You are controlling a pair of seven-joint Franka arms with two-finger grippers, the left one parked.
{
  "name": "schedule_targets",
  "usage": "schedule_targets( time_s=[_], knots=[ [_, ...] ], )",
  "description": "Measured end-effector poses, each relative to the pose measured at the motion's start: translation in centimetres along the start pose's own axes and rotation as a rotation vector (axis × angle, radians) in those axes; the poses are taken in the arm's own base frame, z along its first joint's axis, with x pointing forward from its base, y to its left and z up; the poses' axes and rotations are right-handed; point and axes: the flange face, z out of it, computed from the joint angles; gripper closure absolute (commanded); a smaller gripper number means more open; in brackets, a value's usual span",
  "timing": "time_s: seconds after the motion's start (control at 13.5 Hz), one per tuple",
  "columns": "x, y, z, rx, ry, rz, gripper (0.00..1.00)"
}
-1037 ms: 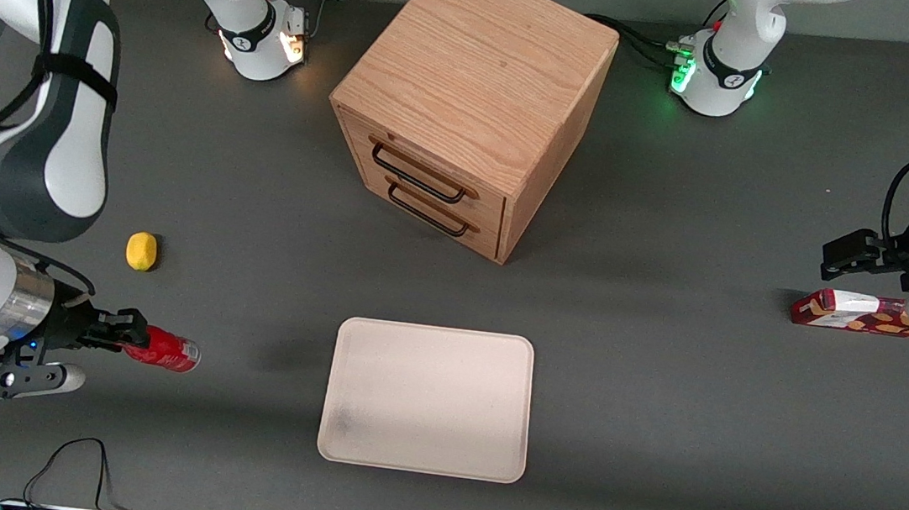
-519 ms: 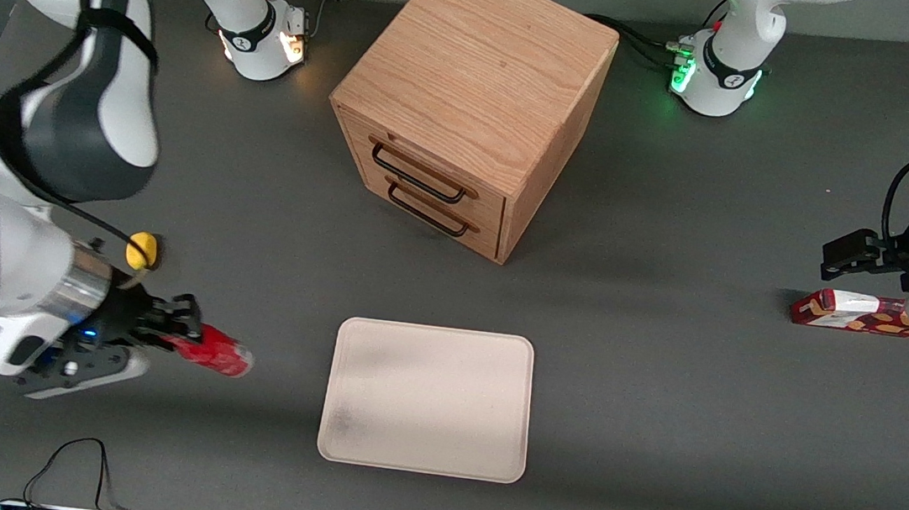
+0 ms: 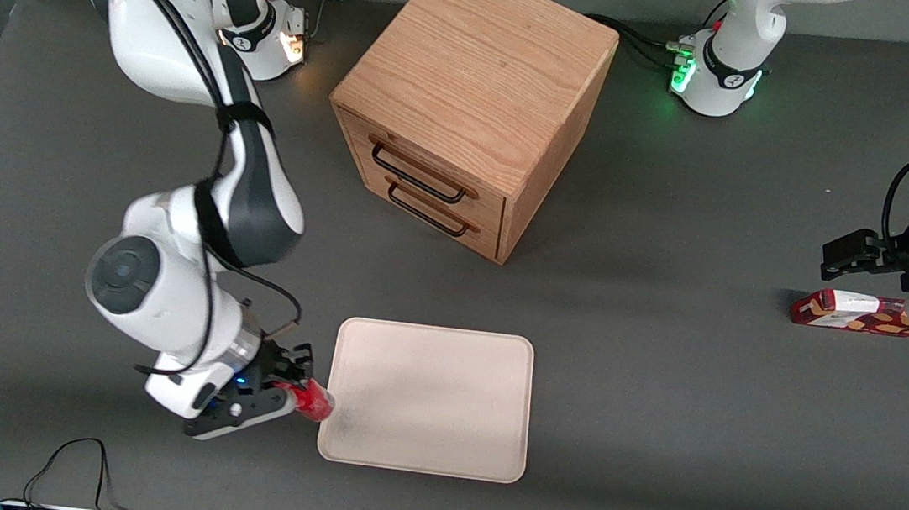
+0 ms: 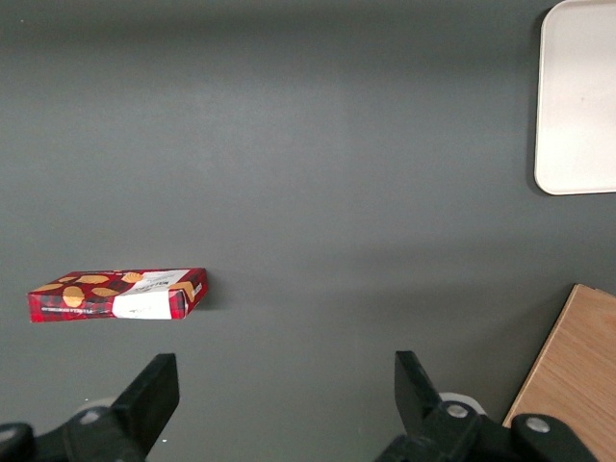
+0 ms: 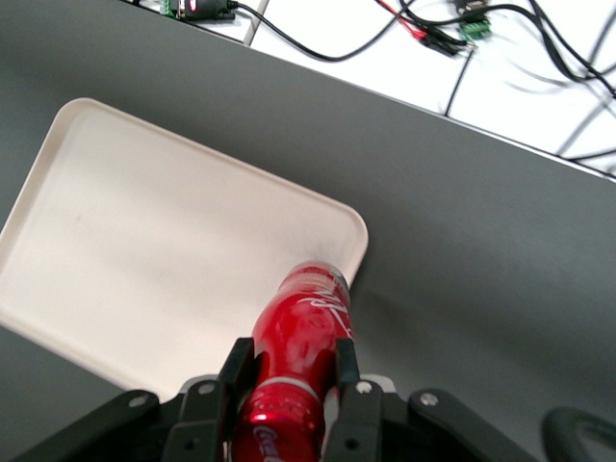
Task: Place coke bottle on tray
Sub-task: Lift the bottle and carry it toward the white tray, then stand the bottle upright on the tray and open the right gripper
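The coke bottle is a small red bottle, held roughly upright above the table. My gripper is shut on its neck just below the cap end. In the right wrist view the black fingers press both sides of the bottle, and the gripper holds it pointing down over the tray. The cream tray lies flat, nearer the front camera than the cabinet. The bottle's base reaches over the rim of the tray at the corner nearest the camera, on the working arm's end.
A wooden drawer cabinet stands farther from the camera than the tray, its two drawers shut. A red-and-white snack box lies toward the parked arm's end of the table, and the left wrist view shows the box too.
My gripper has carried the bottle sideways from the working arm's end of the table to the tray's edge. The arm has swung in over the table with it.
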Motion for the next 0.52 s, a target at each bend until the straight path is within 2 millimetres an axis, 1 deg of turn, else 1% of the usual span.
schedule_targets(
  time_s=[0.15, 0.3, 0.37, 0.52],
  knots=[
    [0.1, 0.0, 3.0, -0.007, 0.026, -0.002, 1.0],
    [0.0, 0.0, 5.1, -0.012, 0.031, -0.004, 1.0],
    [-0.1, 0.0, 5.7, -0.012, 0.032, -0.004, 1.0],
    [-0.1, -0.1, 6.3, -0.01, 0.033, 0.009, 1.0]
  ],
)
